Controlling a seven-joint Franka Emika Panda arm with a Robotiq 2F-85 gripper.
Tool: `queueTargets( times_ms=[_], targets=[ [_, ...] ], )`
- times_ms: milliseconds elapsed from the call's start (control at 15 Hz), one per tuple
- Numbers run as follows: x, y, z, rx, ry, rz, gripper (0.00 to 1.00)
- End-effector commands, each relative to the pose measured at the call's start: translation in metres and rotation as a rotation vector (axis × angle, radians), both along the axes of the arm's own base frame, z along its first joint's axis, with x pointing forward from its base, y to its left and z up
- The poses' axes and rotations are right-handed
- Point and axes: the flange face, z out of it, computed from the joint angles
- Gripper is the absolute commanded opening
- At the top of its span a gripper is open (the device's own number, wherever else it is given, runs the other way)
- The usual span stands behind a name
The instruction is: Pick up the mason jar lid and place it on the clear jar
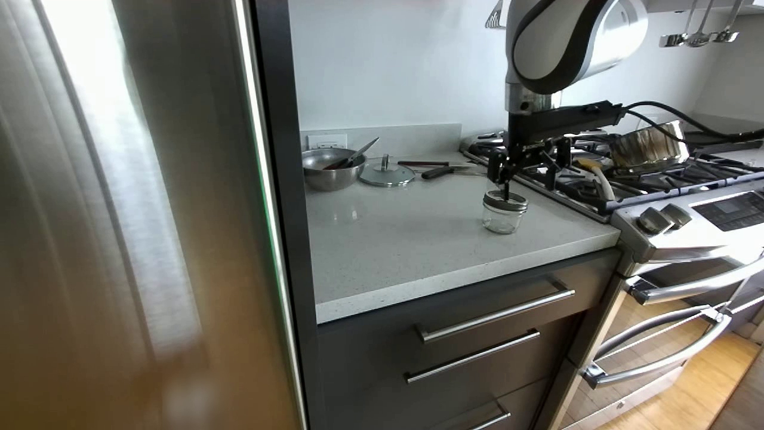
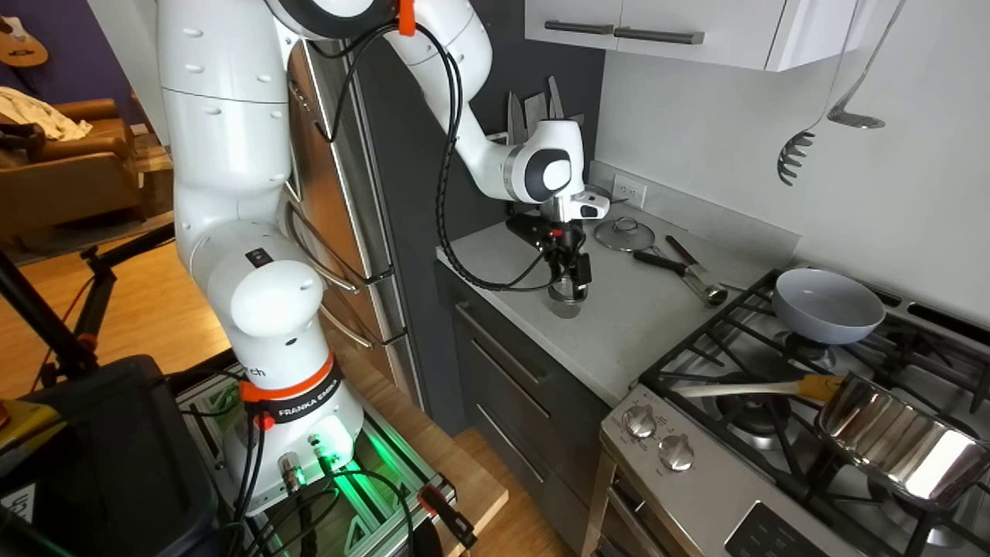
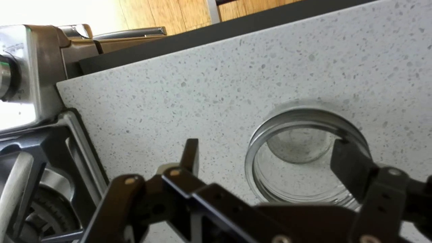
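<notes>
Above the pale, speckled stone tabletop (image 1: 394, 239) hangs the black, jointed claw (image 3: 265, 148), released, fingers apart. The short, colourless, cylindrical glass jar (image 1: 500, 221) stands upright beneath. The round, dark grey, ring-like metal lid (image 1: 507, 205) sits on it, one fingertip overlapping the lid's opening; contact unclear.

Can't see all of mason jar lid (image 3: 303, 118), right of centre in wrist view, behind gripper (image 3: 266, 150). Catch only part of stove knob (image 3: 5, 79), left edge.
</notes>
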Motion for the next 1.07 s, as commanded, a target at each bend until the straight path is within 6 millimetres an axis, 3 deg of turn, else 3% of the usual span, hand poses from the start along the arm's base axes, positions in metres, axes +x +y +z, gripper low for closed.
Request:
queueTargets(
  times_ms=[0, 1000],
  targets=[
    [-0.0091, -0.0003, -0.0032, 0.024, 0.008, 0.008, 1.00],
    [-0.0075, 0.0007, -0.0094, 0.033, 0.028, 0.030, 1.00]
  ],
)
